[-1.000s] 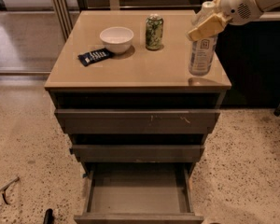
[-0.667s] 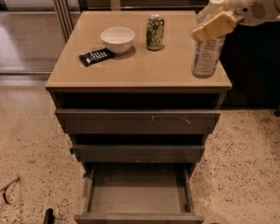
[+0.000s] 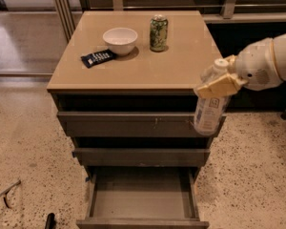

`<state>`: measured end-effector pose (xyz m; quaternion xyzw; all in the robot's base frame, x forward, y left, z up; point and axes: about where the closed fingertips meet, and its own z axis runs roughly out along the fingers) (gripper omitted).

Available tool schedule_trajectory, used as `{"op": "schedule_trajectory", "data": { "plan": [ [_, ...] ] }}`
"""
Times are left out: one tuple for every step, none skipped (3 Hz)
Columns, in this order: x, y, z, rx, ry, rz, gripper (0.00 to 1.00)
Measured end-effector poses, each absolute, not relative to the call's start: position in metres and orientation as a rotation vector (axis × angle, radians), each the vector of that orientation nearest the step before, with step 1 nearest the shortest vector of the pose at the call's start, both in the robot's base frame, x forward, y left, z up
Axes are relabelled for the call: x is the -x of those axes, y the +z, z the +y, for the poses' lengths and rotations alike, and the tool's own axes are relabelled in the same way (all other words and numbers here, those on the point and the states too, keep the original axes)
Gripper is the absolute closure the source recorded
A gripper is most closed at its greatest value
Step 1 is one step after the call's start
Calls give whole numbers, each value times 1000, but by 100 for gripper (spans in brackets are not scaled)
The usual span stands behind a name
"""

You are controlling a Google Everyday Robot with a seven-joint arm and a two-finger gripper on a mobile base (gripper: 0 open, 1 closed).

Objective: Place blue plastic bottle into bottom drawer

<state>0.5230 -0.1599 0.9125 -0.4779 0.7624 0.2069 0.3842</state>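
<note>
The blue plastic bottle [image 3: 209, 109], clear with a white cap and pale label, hangs upright in the air in front of the cabinet's right front corner. My gripper [image 3: 219, 84] comes in from the right and is shut on the bottle's upper part, its tan fingers [image 3: 218, 86] across the neck. The bottom drawer [image 3: 142, 196] is pulled open below and to the left of the bottle; its inside shows nothing in it.
On the cabinet top [image 3: 133, 66] stand a white bowl [image 3: 120, 40], a green patterned can [image 3: 158, 32] and a dark flat packet [image 3: 98, 57]. The two upper drawers [image 3: 133, 124] stick out slightly. Speckled floor lies around; a dark object [image 3: 49, 220] lies at the lower left.
The bottle has left the cabinet top: my gripper has carried it forward and down, off the right front corner. The camera view has not shifted.
</note>
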Motion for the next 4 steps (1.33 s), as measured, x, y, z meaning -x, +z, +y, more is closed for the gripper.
{"op": "schedule_trajectory", "data": {
  "plan": [
    [-515, 886, -157, 1221, 574, 1981, 100],
    [-515, 886, -157, 1221, 574, 1981, 100],
    [-514, 860, -159, 1234, 553, 1966, 100],
    [-511, 772, -161, 1198, 584, 1923, 100]
  ]
}}
